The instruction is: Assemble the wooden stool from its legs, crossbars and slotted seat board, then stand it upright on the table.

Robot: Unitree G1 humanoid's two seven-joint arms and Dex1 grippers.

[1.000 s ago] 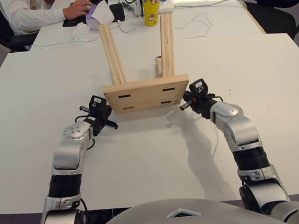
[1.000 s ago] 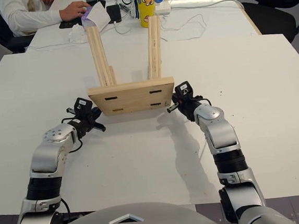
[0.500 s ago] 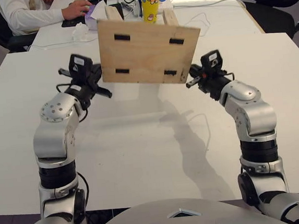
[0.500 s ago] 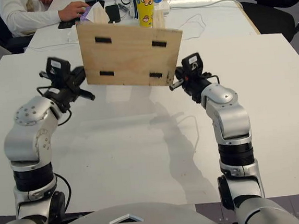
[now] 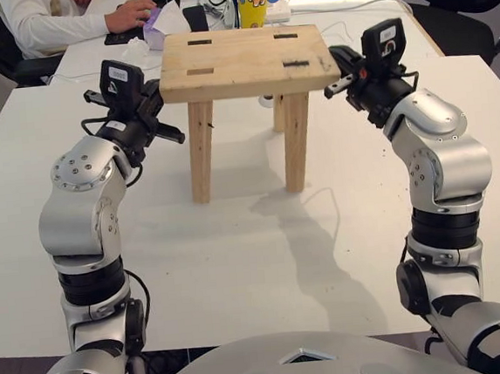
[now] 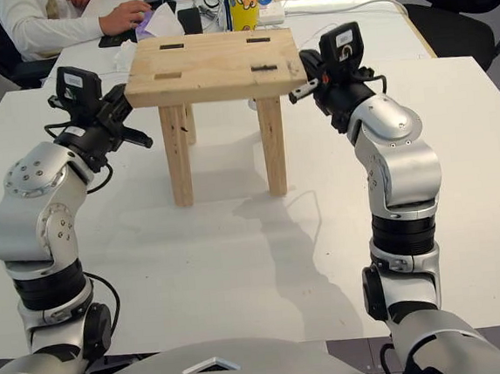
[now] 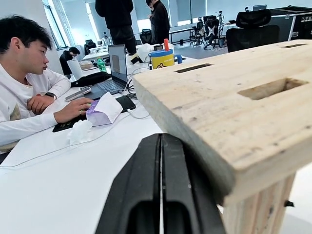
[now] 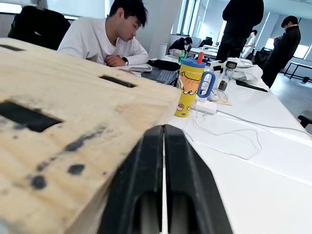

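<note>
The stool [image 5: 239, 65] stands upright on the worktop [image 5: 239, 267], seat board [image 6: 213, 63] on top. The left hand [image 5: 175, 137] and right hand [image 5: 336, 88] each have their fingers pressed together, set against opposite ends of the seat rather than clamped on it. Whether the far legs sit flat is hard to tell. If one hand backs off first, the other's push could slide or tip the stool.

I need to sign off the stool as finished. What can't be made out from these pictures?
- The crossbars: none visible under the seat board in either eye view.
- The rear legs: mostly behind the front legs in the eye views; their feet on the table unseen.
- The left gripper and right gripper: contact with the board's edges unclear, wrist views too close.
</note>
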